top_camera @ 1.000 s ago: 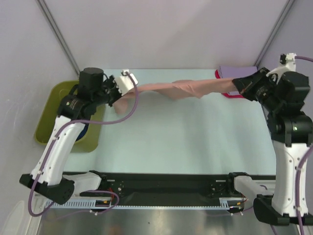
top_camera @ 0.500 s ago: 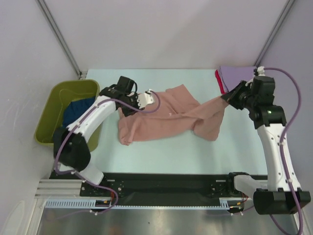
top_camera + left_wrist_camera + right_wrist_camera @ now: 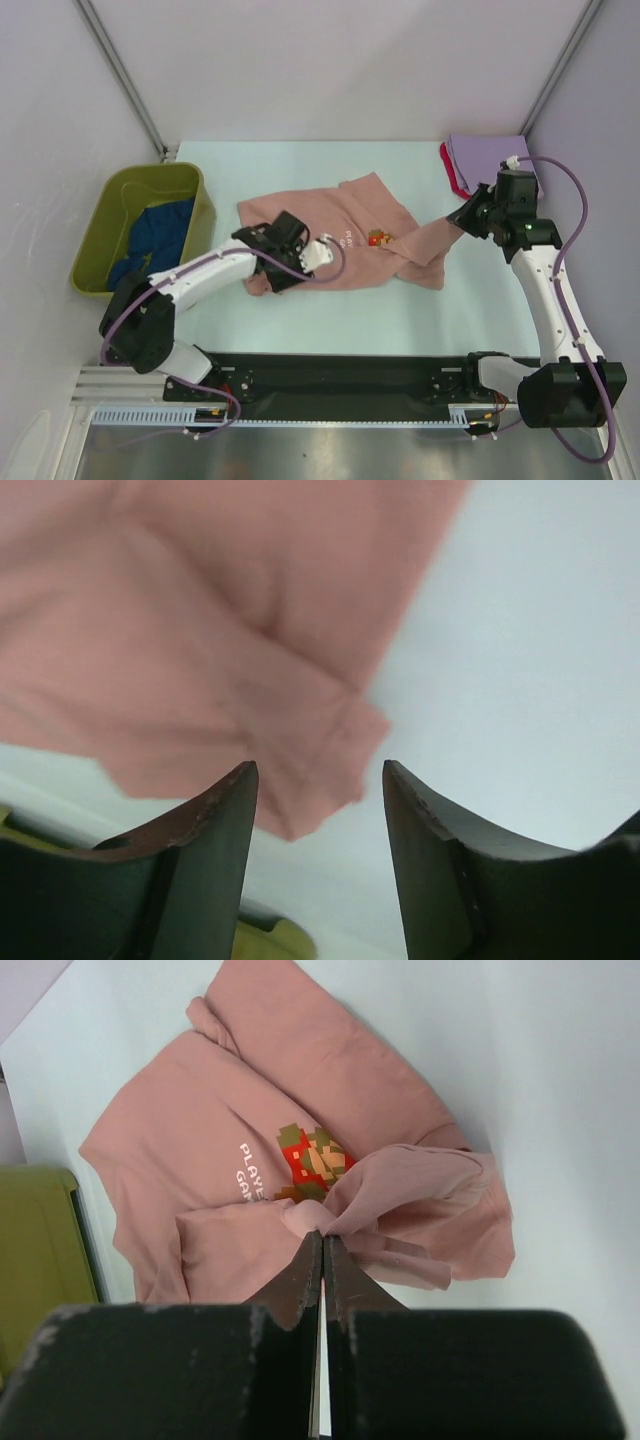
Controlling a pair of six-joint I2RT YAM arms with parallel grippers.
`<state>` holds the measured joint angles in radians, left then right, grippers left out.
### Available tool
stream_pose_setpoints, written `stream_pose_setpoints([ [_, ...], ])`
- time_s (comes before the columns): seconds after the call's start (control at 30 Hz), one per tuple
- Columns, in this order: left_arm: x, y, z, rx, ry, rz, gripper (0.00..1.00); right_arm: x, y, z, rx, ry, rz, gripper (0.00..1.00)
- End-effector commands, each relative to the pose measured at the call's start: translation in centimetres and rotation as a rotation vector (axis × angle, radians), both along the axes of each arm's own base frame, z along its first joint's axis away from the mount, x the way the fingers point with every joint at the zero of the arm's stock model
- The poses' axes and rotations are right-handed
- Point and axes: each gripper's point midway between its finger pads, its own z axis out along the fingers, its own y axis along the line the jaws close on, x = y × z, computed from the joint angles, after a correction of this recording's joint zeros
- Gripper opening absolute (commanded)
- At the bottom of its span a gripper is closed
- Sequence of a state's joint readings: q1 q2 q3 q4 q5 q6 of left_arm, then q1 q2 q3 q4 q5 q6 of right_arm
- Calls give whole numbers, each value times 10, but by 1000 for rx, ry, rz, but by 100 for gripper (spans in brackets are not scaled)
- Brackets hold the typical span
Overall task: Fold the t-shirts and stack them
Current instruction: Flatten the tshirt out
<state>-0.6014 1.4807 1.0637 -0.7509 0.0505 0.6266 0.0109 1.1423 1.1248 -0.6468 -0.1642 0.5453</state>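
Left pincer (image 3: 320, 780) hangs with jaws parted on an outstretched arm; right pincer (image 3: 322, 1245) is pinched tight.

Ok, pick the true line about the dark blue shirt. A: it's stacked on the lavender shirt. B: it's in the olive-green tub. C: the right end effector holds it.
B: the dark blue shirt lies inside the olive-green tub, while the right end effector pinches the pink shirt.
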Motion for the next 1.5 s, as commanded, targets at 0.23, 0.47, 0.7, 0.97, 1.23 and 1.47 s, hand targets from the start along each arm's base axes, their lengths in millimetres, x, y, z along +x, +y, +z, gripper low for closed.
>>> stream_pose_setpoints([
  [0.23,16,0,-49,196,-158,113,58,3,-16,17,-35,-78,-45,0],
  [0.47,1,10,-51,216,-115,120,42,0,-20,15,-32,-74,-58,0],
  [0.7,-8,27,-43,261,-122,101,23,1,-24,17,-38,-83,-61,0],
  [0.97,31,61,18,197,-291,259,0,-8,-49,33,-44,-86,-106,0],
  [1.23,45,114,206,-130,-637,508,0,-47,-43,160,-65,-321,-63,0],
  [1.47,26,149,364,-217,-899,627,0,-79,-30,317,-115,-693,-30,0],
])
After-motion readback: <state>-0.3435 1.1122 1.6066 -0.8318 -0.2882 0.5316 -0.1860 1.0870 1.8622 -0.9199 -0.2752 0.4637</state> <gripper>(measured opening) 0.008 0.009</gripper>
